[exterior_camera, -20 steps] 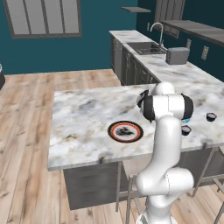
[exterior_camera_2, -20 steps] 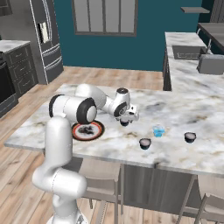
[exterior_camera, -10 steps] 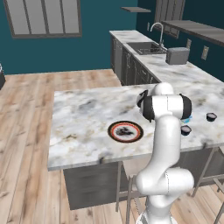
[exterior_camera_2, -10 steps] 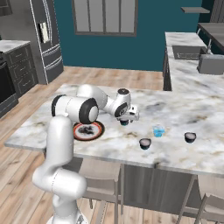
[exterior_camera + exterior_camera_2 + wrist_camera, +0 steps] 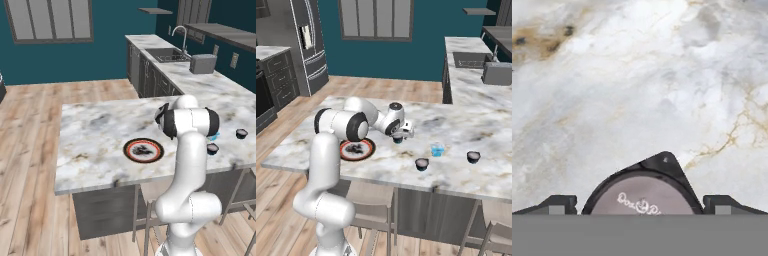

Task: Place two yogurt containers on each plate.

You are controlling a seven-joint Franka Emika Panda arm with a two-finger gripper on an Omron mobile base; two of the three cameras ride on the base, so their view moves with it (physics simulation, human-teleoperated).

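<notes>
A dark yogurt container with a pale top (image 5: 643, 197) sits on the marble island, low between my two finger tips. My gripper (image 5: 641, 204) is open and hangs just over it, with a finger (image 5: 558, 204) on either side and apart from it. From the right base, the gripper (image 5: 400, 136) hovers over that tub (image 5: 398, 140), right of the red-rimmed plate (image 5: 370, 148). Two more dark tubs (image 5: 421, 163) (image 5: 473, 157) and a pale blue one (image 5: 437, 149) stand further right. In the left base view the plate (image 5: 128, 150) lies left of my arm, and dark tubs (image 5: 213, 148) (image 5: 241, 133) sit beyond it.
The island's front edge (image 5: 381, 182) has stools (image 5: 373, 200) under it. A back counter carries a sink (image 5: 165, 55) and a toaster (image 5: 203, 63). A fridge (image 5: 306, 45) stands at the far left. Wooden floor (image 5: 30, 150) surrounds the island.
The hand has eased slightly down and left over the dark tub. Its jaws stay wide and nothing on the counter has moved.
</notes>
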